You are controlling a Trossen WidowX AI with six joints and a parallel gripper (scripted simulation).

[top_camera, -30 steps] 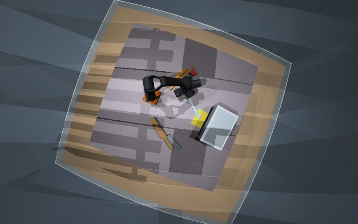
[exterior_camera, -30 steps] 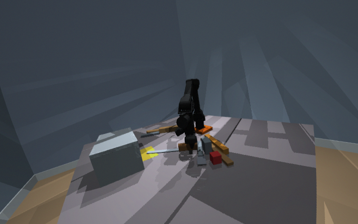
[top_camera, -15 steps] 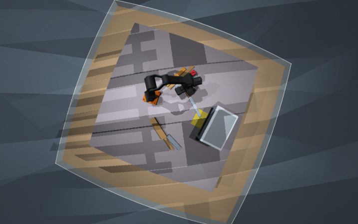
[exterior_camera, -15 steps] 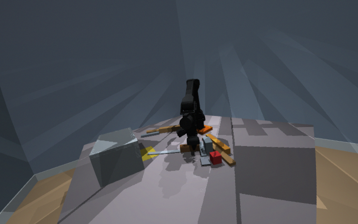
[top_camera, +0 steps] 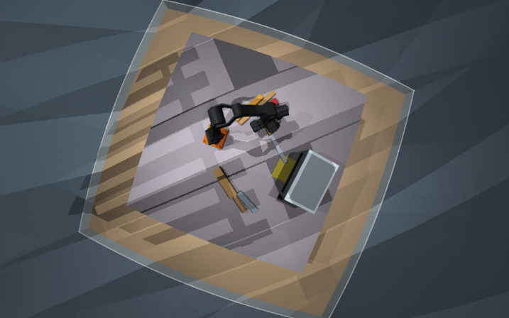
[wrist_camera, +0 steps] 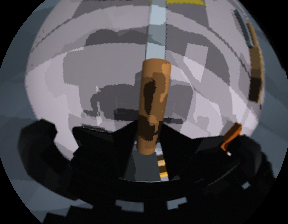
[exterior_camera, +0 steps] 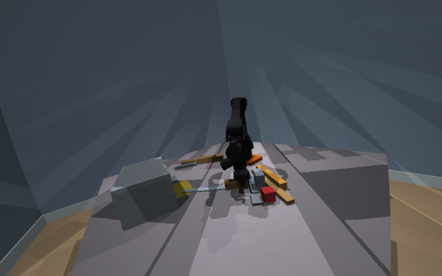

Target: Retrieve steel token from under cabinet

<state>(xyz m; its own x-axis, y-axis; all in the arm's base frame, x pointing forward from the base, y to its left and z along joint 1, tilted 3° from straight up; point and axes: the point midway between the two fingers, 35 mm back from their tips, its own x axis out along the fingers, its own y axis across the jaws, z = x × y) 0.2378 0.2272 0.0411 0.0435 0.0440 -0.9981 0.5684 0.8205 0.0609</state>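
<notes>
- A black two-fingered pincer (top_camera: 267,128) (exterior_camera: 241,186) (wrist_camera: 148,123) was closed partway, clamped on the brown round handle of a long, thin steel-bladed tool (top_camera: 277,147) (exterior_camera: 205,188) (wrist_camera: 155,100).
- The blade's tip reached over the yellow marked area (top_camera: 282,170) (exterior_camera: 181,190) (wrist_camera: 187,2), left of the pale grey box-shaped cabinet (top_camera: 313,182) (exterior_camera: 143,191) in the top view.
- The flat steel token was out of sight, presumably under the cabinet; its exact place could not be told.
- Steel suggested a stiff, sturdy token, likely slippery along the bench (top_camera: 177,157) (exterior_camera: 249,246) (wrist_camera: 50,95) and hard to pinch; hooking its far edge seemed best.
- The handle's middle offered the surest hold.
- The cabinet's inside was hidden, its contents unknown.
</notes>
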